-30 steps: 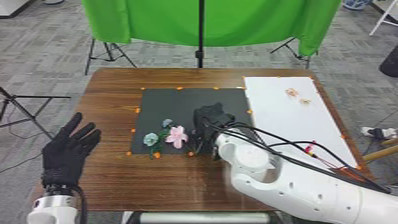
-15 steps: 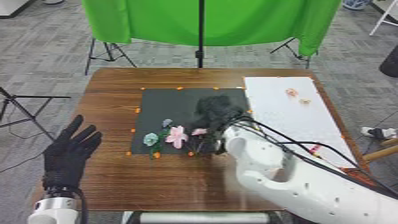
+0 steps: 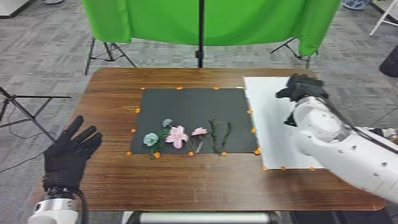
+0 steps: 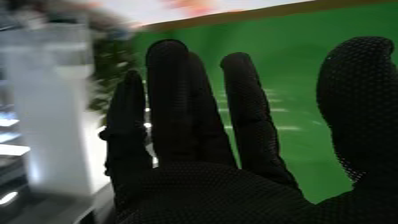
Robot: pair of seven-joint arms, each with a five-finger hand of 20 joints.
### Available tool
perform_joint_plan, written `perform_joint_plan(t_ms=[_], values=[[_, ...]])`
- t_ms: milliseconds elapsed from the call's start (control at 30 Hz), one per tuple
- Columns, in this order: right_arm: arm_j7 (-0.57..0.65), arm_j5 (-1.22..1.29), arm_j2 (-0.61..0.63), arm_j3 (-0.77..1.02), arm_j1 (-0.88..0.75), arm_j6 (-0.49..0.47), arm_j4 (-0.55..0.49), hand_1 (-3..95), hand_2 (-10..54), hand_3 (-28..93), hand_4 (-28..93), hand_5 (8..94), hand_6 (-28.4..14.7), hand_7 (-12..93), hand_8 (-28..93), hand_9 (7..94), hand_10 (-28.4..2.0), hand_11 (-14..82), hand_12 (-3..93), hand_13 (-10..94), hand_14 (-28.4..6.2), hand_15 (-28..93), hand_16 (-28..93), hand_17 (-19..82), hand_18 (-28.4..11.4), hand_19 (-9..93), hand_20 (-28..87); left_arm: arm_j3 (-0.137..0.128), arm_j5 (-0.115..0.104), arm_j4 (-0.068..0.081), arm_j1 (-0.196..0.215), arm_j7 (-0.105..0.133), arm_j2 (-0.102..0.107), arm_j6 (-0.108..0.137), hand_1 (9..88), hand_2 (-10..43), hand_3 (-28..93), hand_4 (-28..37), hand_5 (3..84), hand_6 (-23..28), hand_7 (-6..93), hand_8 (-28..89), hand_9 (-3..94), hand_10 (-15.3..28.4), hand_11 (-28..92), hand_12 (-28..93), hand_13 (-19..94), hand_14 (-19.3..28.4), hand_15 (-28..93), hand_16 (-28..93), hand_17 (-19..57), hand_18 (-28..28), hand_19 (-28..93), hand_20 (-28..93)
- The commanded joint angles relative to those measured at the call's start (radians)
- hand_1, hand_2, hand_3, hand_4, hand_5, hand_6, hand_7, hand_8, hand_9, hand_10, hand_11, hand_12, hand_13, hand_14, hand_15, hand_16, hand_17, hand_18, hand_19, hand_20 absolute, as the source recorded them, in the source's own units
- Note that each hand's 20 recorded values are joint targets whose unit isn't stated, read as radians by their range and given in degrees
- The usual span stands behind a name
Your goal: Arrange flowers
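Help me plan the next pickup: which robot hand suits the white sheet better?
Right, probably: the right robot hand is over the white sheet; the left robot hand is to the left of the dark mat.

High head view, close wrist view

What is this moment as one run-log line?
arrange flowers | black-gloved right hand: open, over white rectangular sheet | black-gloved left hand: open | large pink flower, pale blue flower: on dark rectangular mat

Blue flowers (image 3: 150,139) and pink flowers (image 3: 177,136); dark mat (image 3: 187,107) beneath.
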Motion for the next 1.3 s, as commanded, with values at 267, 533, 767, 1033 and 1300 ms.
perform_joint_plan(t_ms=[267,533,767,1033,1300], values=[[0.079,0.050,-0.027,0.048,-0.015,-0.114,0.136,30.4,-9.5,79,-28,47.3,2.0,17,-14,46.5,-17.8,17.7,14.3,45,-14.6,73,11,15,-22.4,77,44,0.025,-0.019,0.004,0.004,0.034,0.015,0.012,20.5,7.1,81,-28.3,34.5,7.1,7.9,-8,31.7,19.5,24,11,20,27.1,54,-11,-8.5,28.4,58,2],[0.079,0.007,-0.070,0.019,0.000,-0.171,0.195,32.7,-9.5,79,-28,46.4,4.6,17,-14,48.6,-16.8,18.0,14.4,47,-13.7,73,10,16,-22.6,77,43,0.018,-0.015,0.006,-0.004,0.019,0.007,0.008,20.5,7.1,81,-28.3,34.5,7.1,7.9,-8,31.7,19.5,24,11,20,27.1,54,-11,-8.5,28.4,58,2],[0.091,-0.043,-0.093,-0.042,0.032,-0.137,0.246,46.4,-9.5,69,-28,65.1,8.9,17,-12,65.8,-9.9,20.3,14.4,61,-7.7,68,15,21,-21.7,78,42,0.023,-0.017,0.010,-0.011,0.019,0.009,0.008,20.5,7.1,81,-28.3,34.6,7.2,7.8,-8,31.7,19.5,24,11,20,27.1,54,-11,-8.5,28.4,58,2],[0.071,-0.122,-0.094,-0.121,0.056,-0.020,0.266,58.3,-9.5,53,-28,84.6,8.5,13,-3,85.3,-4.7,10.2,28.1,70,-3.6,70,20,25,-19.3,82,41,0.024,-0.017,0.010,-0.011,0.021,0.010,0.005,20.4,7.1,81,-28.3,34.8,7.3,7.7,-8,31.8,19.5,24,11,20,27.1,54,-11,-8.5,28.4,58,2],[-0.029,-0.202,-0.018,-0.124,0.027,0.188,0.075,57.1,-9.5,58,-28,86.5,7.1,13,-1,90.4,-5.2,19.0,29.9,72,-2.5,71,21,27,-18.4,84,40,0.010,-0.023,0.002,0.004,0.031,0.013,0.017,20.3,7.2,81,-28.3,34.8,7.3,7.7,-8,31.7,19.4,24,11,20,27.0,54,-11,-8.6,28.4,58,2]])
